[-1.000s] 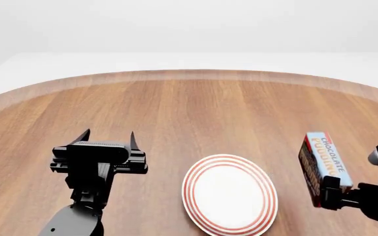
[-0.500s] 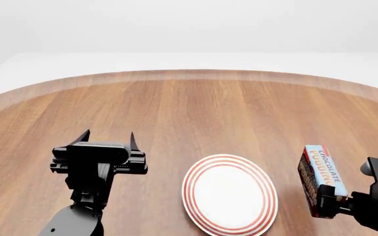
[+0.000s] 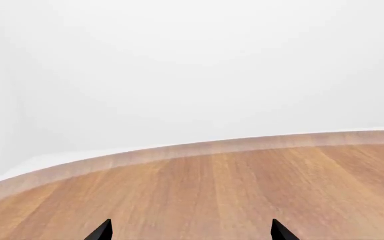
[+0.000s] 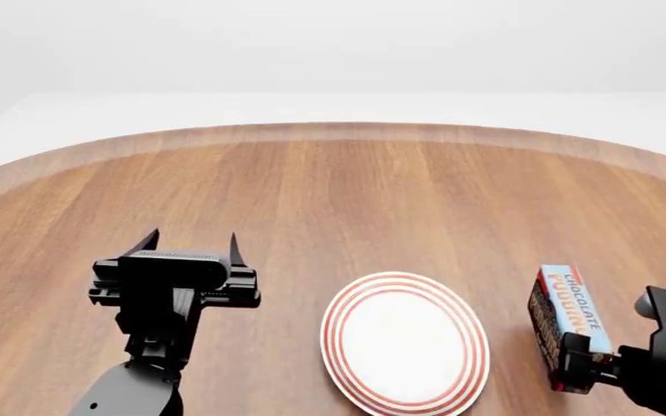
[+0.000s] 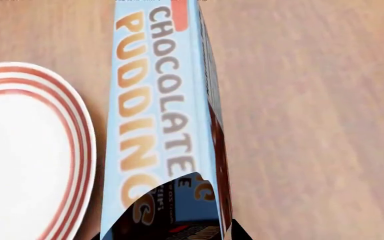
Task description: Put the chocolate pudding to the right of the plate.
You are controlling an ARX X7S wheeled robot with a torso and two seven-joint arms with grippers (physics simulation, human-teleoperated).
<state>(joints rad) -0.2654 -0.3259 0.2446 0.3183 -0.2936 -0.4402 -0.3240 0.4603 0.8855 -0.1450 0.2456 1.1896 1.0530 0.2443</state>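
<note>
The chocolate pudding (image 4: 564,322), a narrow carton with a light blue top and dark brown side, is held low just right of the plate (image 4: 405,280), a white disc with red rings. My right gripper (image 4: 576,371) is shut on the carton's near end. Whether the carton touches the wood, I cannot tell. In the right wrist view the chocolate pudding (image 5: 162,115) runs lengthwise away from my right gripper (image 5: 172,232), with the plate (image 5: 78,150) close alongside. My left gripper (image 4: 192,238) hovers open left of the plate; the left wrist view shows that gripper (image 3: 190,232) holding nothing.
The round wooden table (image 4: 333,191) stretches away to a curved far edge (image 3: 199,149), with white wall beyond. My left arm (image 4: 153,347) rises from the near left corner.
My right gripper has come down and nearer with the carton, which now sits lower beside the plate. The left arm and the plate have stayed put.
</note>
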